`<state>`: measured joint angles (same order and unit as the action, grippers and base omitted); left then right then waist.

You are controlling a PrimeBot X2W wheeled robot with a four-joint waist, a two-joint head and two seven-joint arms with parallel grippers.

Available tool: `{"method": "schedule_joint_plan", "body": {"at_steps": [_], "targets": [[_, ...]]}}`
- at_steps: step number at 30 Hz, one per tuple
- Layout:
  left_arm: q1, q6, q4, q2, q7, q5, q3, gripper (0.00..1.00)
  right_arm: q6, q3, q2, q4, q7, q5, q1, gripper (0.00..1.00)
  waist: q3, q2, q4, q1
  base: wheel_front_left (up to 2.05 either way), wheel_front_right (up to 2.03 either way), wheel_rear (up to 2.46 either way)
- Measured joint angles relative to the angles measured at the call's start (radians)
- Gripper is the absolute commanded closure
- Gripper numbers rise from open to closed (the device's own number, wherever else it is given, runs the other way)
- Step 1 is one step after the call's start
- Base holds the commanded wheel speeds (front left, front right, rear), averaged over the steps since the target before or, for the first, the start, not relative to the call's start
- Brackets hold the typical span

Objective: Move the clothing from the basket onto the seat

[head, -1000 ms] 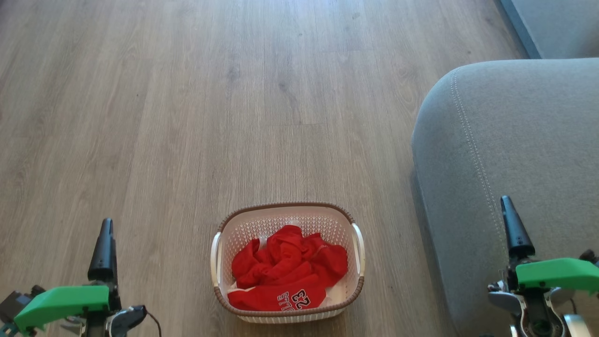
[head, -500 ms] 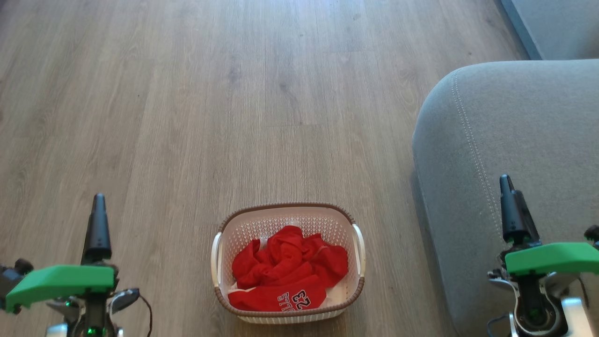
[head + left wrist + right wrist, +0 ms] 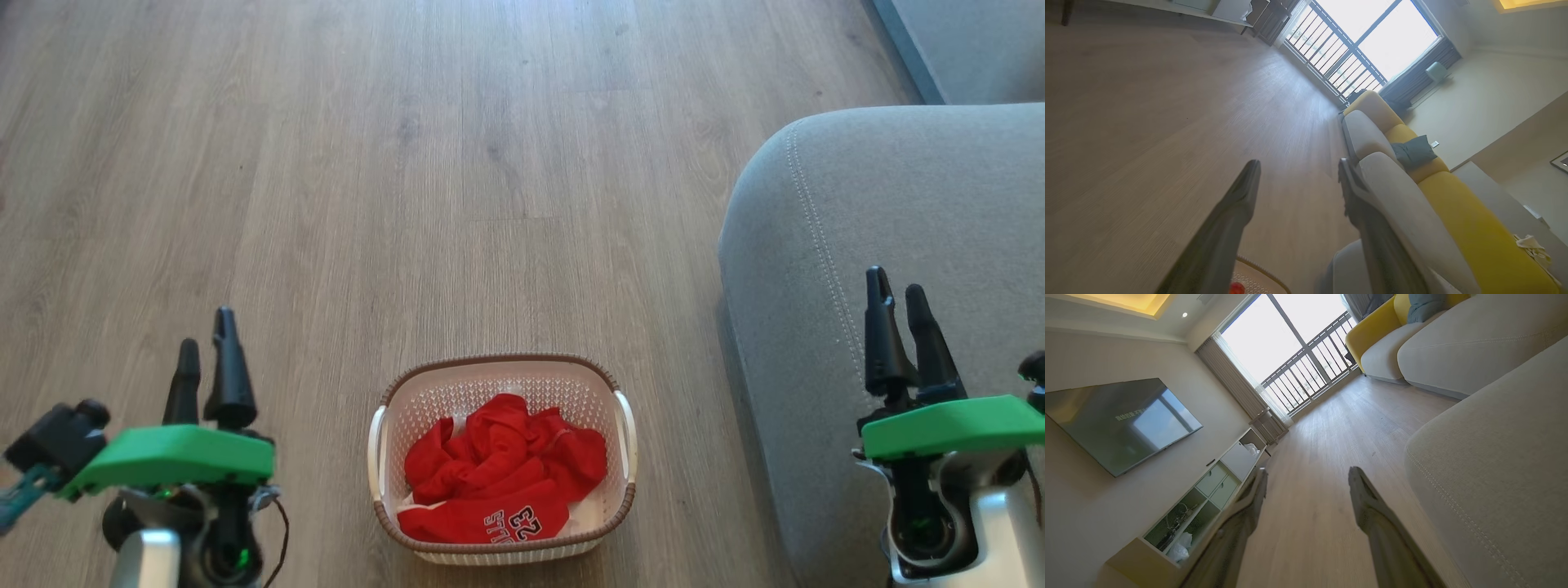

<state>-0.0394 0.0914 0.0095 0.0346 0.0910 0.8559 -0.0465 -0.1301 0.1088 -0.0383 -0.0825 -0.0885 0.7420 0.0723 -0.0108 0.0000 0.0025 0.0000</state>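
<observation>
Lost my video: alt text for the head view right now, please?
A cream basket of crumpled red clothing sits on the wood floor, bottom centre. The grey seat lies to its right; the left gripper and right gripper hover open and empty at the lower corners.

The head camera looks steeply down from above and behind both claws: the basket stands on the floor between the left claw and the right claw, with the seat on the right claw's side. Each wrist camera sits low, facing out along its claw toward the window. All three views share floor and seat.
</observation>
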Motion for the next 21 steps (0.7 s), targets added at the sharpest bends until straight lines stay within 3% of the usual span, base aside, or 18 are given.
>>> {"method": "schedule_joint_plan", "body": {"at_steps": [13, 19, 21], "targets": [[0.000, 0.167, -0.035, 0.012, 0.035, -0.326, 0.172, 0.00, 0.000, -0.022, -0.017, 0.033, -0.039, -0.211, 0.007, 0.00, 0.000, 0.0000, 0.002, 0.0000, 0.00, 0.00, 0.00], [-0.007, 0.279, -0.055, 0.058, 0.053, -0.414, 0.267, 0.00, 0.000, -0.039, -0.028, 0.051, -0.053, -0.308, 0.021, 0.00, 0.002, 0.0000, 0.002, 0.0000, 0.00, 0.00, 0.00], [-0.024, 0.335, -0.058, 0.086, 0.062, -0.456, 0.322, 0.00, 0.000, -0.048, -0.029, 0.058, -0.062, -0.353, 0.021, 0.00, 0.001, 0.0000, 0.002, 0.0000, 0.00, 0.00, 0.00]]}}
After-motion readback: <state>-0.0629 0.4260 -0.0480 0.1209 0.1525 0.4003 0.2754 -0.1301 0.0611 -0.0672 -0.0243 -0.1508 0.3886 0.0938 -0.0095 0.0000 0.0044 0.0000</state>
